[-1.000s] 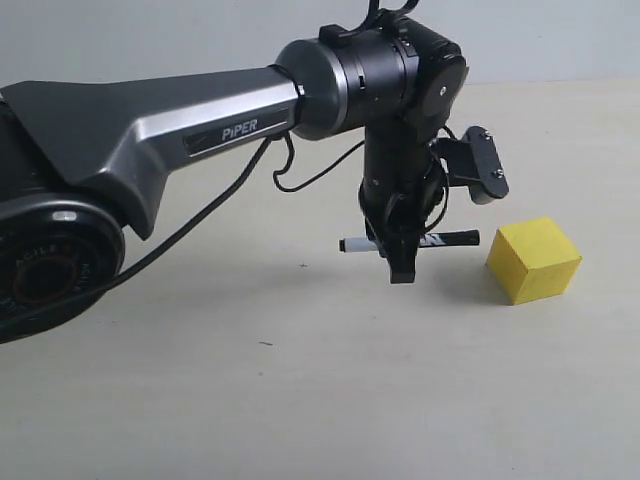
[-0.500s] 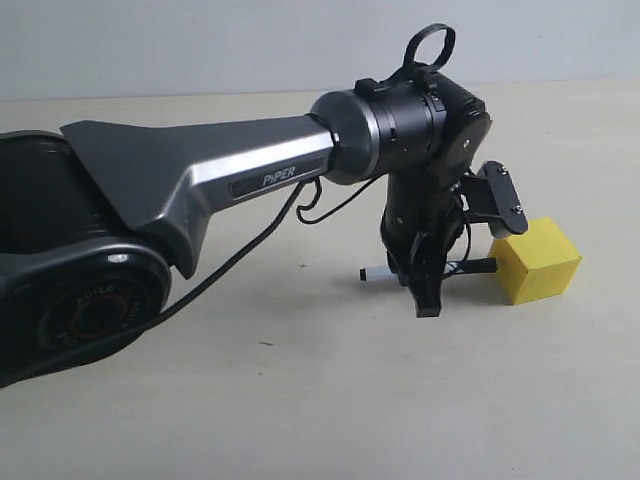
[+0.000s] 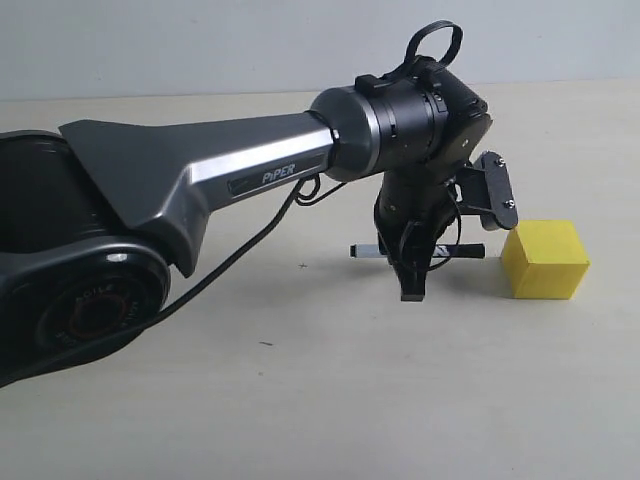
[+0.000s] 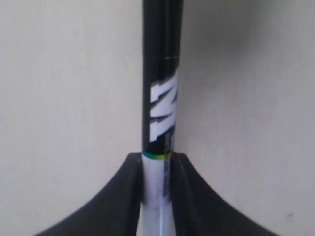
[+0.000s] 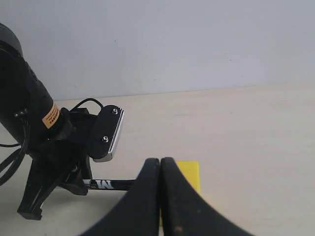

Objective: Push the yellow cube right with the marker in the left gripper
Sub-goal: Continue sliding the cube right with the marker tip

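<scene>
The black-and-silver PiPER arm (image 3: pixel 200 170) reaches in from the left, wrist bent down. Its black two-fingered left gripper (image 3: pixel 412 280) pinches a slim white, black-capped marker (image 3: pixel 466 250) held level, cap seemingly just short of the matte yellow cube (image 3: pixel 545 260) to its right.

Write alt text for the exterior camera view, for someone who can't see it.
A black and silver robot arm reaches in from the left, its left claw pointing down and gripping a marker held level over a beige table. The marker's black end points toward a yellow cube on the right, with a small gap between them.
</scene>
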